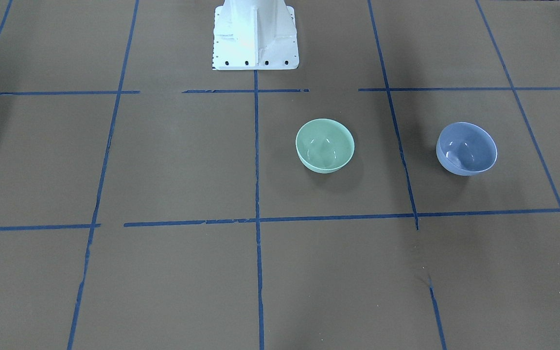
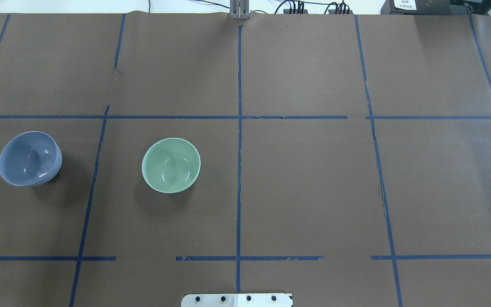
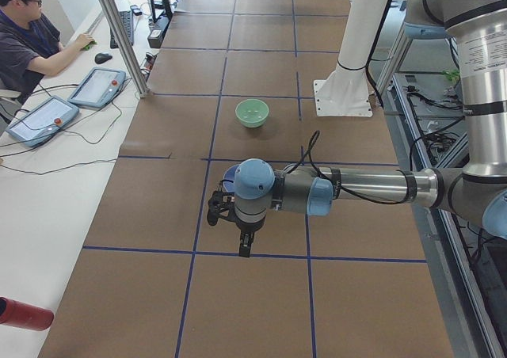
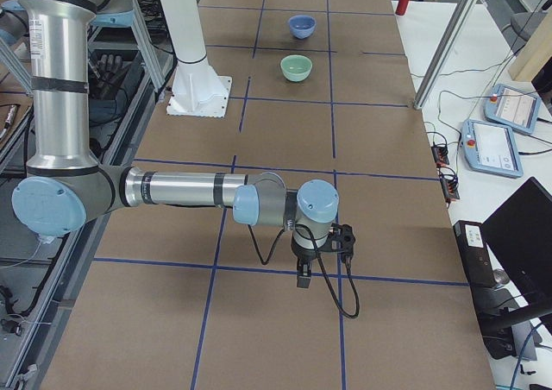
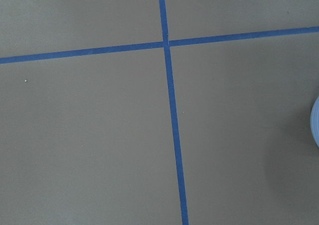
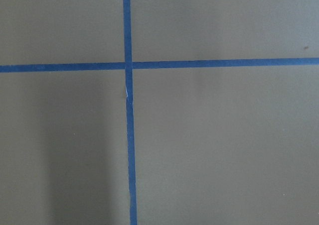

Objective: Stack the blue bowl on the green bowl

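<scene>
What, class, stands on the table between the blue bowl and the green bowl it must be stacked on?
Nothing visible does. Between the blue bowl and the green bowl there is only bare table, crossed by one flat tape line.

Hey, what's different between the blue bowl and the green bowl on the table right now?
Colour: the blue bowl is pale periwinkle, the green bowl pale mint. Place: the blue bowl sits farther out on the robot's left, the green bowl nearer the middle. A blue tape line runs between them, so each stands in its own square. Both are round, glossy, upright, empty and look the same size.
</scene>
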Motion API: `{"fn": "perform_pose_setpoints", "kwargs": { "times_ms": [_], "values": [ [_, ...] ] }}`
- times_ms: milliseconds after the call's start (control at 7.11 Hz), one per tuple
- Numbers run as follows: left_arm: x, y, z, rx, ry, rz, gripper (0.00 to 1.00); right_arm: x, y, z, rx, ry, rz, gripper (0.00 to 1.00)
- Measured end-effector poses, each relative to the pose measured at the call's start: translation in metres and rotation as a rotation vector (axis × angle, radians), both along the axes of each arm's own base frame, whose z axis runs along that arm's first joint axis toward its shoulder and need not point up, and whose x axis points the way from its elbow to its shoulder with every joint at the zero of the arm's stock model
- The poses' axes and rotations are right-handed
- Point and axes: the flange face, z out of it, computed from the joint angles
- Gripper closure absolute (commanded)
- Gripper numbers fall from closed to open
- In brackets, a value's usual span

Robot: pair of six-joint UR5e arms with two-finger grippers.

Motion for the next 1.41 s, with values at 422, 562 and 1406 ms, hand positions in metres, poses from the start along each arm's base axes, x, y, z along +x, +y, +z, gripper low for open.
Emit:
{"fn": "perform_pose_setpoints", "kwargs": {
  "times_ms": [422, 562, 1406],
  "values": [
    [0.000, -0.001, 0.007, -0.006, 0.001, 0.000, 0.00, 0.000, 0.000, 0.000, -0.001, 0.000, 0.000, 0.00],
    [0.000, -0.003, 0.005, 0.013, 0.001, 0.002, 0.00, 0.000, 0.000, 0.000, -0.001, 0.000, 0.000, 0.00],
    [0.135, -0.026, -0.028, 0.017, 0.047, -0.109, 0.00, 0.000, 0.000, 0.000, -0.001, 0.000, 0.001, 0.00]
  ]
}}
